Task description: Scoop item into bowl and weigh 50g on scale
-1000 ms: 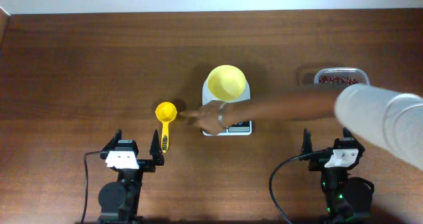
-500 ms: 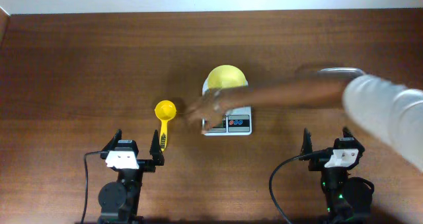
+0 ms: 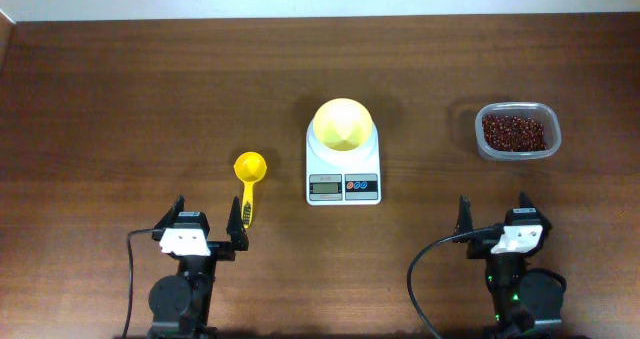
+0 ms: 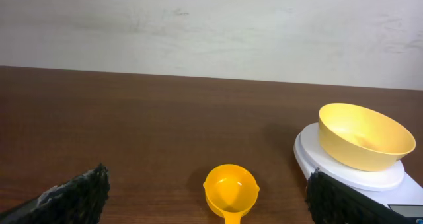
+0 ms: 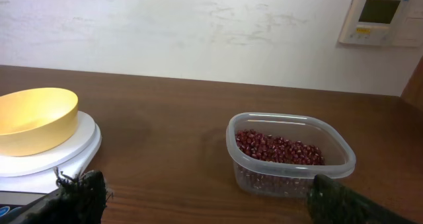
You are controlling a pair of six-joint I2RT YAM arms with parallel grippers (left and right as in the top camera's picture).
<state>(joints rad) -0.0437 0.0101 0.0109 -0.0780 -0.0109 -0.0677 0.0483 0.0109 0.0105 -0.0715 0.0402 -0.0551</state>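
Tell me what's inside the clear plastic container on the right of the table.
The clear container holds a loose heap of dark reddish-brown beans, filling only its lower part. The beans cover its floor, so anything beneath them cannot be seen.

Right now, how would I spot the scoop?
Find the white scale at the middle of the brown table. The scoop lies on the wood to its left. Unlike the yellow bowl atop the scale, it has a long handle.
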